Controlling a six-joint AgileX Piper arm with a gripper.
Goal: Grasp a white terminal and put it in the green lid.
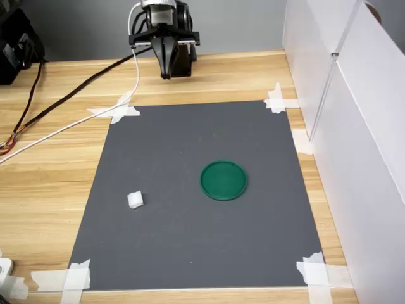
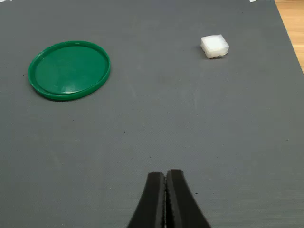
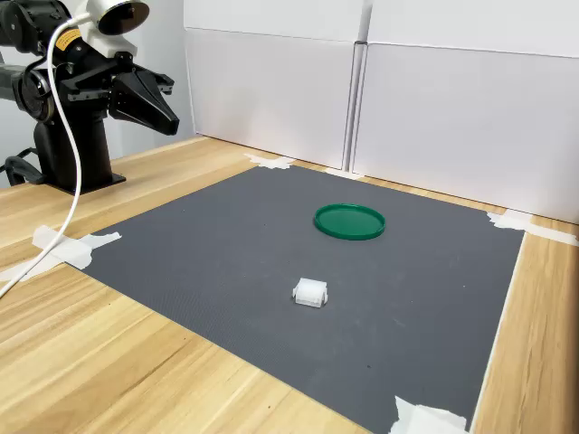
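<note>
The white terminal point(image 1: 135, 200) point(image 2: 214, 46) point(image 3: 309, 292) lies on the dark grey mat, apart from the green lid point(image 1: 223, 180) point(image 2: 69, 70) point(image 3: 349, 221), which is flat on the mat with nothing in it. My black gripper point(image 1: 166, 75) point(image 2: 165, 178) point(image 3: 172, 124) is shut, its fingers pressed together with nothing between them. It hangs high above the mat's far edge in the first exterior view, well away from both things.
The grey mat point(image 1: 202, 253) is taped at its corners to a wooden table point(image 1: 50, 158). White panels point(image 1: 373, 158) wall the first exterior view's right side. A white cable point(image 1: 76, 123) and dark cables trail from the arm's base point(image 3: 77, 158) across the wood.
</note>
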